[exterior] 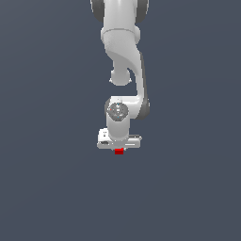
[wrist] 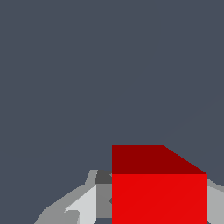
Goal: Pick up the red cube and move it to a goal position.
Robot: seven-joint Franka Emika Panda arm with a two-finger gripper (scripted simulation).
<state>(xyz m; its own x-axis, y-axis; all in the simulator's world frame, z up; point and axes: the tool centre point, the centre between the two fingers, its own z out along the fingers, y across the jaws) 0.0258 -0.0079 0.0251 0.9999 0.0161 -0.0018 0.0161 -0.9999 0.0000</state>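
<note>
One cube between the tool's fingers

One red cube sits directly under the white tool in the exterior view, only a sliver of it showing below the tool's body. In the wrist view the cube is large and close, with grey fingers showing on either side of it; the tool looks clamped on the cube, though the contact faces themselves are hidden behind it.

Its edges are sharp and straight, its faces flat and plain, one face bright red and the adjoining one a darker red. The fingers are matt grey and angular. The arm above is smooth, rounded and white, with darker joints.

All around, the background is one even slate grey with no edge, seam or texture, so whether the cube rests on a worktop or hangs clear cannot be told. Open room lies on every side of the cube and tool. No writing or label can be read anywhere.
</note>
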